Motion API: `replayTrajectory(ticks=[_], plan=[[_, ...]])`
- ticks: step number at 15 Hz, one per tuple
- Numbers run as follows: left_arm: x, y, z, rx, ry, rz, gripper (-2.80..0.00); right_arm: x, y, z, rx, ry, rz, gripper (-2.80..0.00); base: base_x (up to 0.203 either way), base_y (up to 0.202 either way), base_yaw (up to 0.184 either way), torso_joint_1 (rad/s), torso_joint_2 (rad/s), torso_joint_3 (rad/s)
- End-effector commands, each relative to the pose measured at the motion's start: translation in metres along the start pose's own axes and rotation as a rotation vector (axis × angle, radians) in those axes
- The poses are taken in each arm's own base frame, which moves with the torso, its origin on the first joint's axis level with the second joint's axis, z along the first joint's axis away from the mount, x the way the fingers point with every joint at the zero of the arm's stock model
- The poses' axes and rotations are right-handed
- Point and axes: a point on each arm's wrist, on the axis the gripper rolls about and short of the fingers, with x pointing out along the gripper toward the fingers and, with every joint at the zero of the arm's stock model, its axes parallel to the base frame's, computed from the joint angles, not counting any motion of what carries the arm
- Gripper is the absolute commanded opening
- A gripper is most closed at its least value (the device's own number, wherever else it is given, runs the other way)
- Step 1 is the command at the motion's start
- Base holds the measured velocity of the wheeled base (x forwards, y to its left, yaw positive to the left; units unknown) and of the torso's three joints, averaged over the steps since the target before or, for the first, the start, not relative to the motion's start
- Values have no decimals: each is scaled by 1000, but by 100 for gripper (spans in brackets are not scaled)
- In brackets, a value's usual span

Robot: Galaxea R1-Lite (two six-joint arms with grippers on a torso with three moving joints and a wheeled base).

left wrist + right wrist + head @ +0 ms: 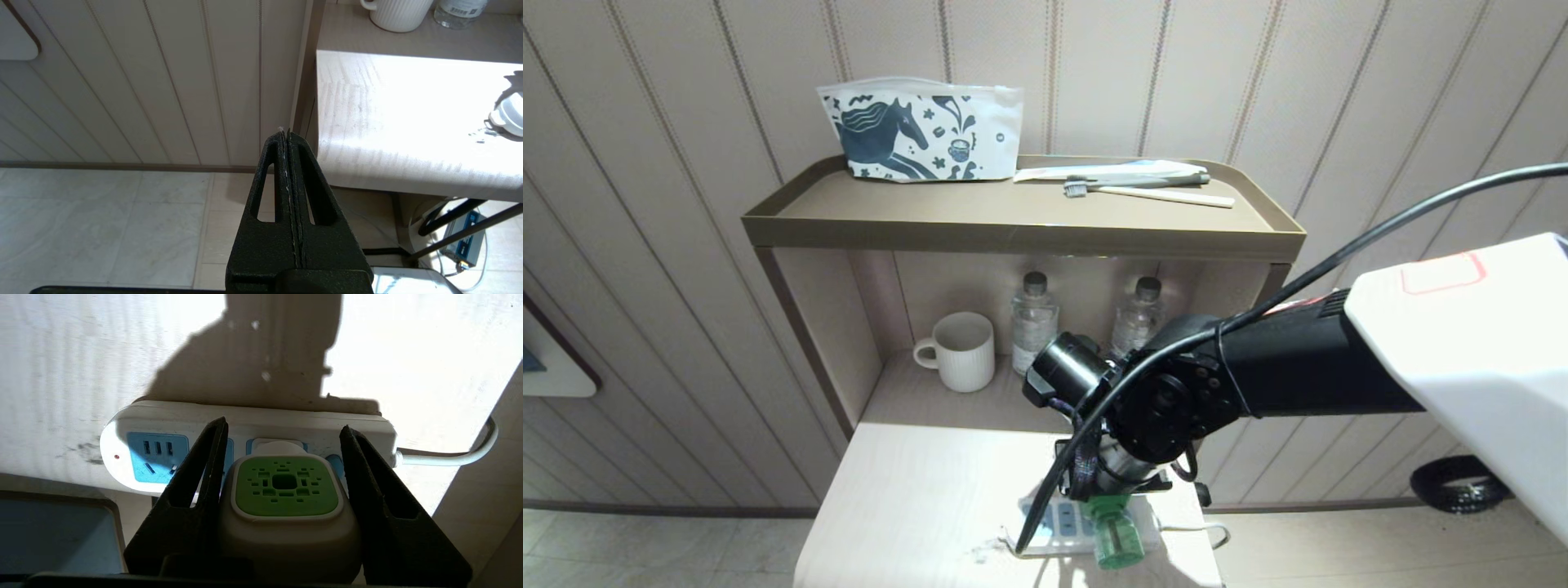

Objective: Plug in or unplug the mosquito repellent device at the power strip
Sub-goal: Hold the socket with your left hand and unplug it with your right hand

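Hiding part of the power strip [1068, 523]: right gripper [284, 457], mosquito repellent device [286, 494].

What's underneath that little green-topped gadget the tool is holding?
The mosquito repellent device sits against the power strip, which lies on the table. The right tool brackets it. Its plug and socket are covered.

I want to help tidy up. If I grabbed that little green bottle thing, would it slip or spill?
The white-headed mosquito repellent device with its clear green bottle has a smooth, rounded head, so it may slip. It looks light. The liquid could slosh, so keeping it upright seems wise.
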Motion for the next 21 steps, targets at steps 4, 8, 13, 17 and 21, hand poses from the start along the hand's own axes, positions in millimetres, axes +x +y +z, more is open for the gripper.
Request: replayTrajectory(ticks=[4, 8, 13, 17, 21], plan=[[0, 0, 0, 0, 3, 0, -280, -11, 30, 1, -53, 9, 19, -280, 0, 0, 0, 0, 0, 0], [0, 0, 0, 5, 0, -2, -280, -10, 55, -3, -133, 36, 18, -280, 0, 0, 0, 0, 0, 0], [0, 0, 0, 5, -2, 4, -280, -1, 81, -24, -245, 47, 29, -280, 0, 0, 0, 0, 0, 0], [-13, 0, 39, -12, -84, -15, -280, -2, 81, -23, -243, 43, 33, -280, 0, 0, 0, 0, 0, 0], [29, -3, 99, -102, 155, -157, -280, -7, 80, -19, -240, 23, 48, -280, 0, 0, 0, 0, 0, 0]])
